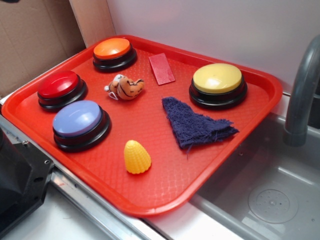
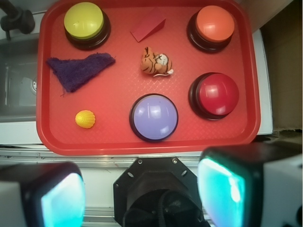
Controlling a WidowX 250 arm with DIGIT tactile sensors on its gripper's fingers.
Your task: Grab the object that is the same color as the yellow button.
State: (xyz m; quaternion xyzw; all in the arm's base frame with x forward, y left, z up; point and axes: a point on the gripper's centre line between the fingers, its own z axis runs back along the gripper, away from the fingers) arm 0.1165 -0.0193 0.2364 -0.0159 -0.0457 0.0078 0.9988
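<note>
The yellow corn-cob toy (image 1: 137,157) lies near the front edge of the red tray (image 1: 165,207); in the wrist view it (image 2: 85,118) is at the tray's lower left. The yellow button (image 1: 217,80) stands at the tray's back right, top left in the wrist view (image 2: 84,21). My gripper (image 2: 142,189) is high above the scene, back from the tray's near rim (image 2: 142,147). Its jaws are wide apart and hold nothing. The gripper does not show in the exterior view.
On the tray are an orange button (image 1: 113,50), a red button (image 1: 60,86), a lilac button (image 1: 79,120), a tiger plush (image 1: 126,87), a red wedge (image 1: 161,68) and a purple cloth (image 1: 195,122). A sink (image 1: 270,195) with a faucet (image 1: 302,85) lies to the right. The black robot base (image 1: 20,185) is in front.
</note>
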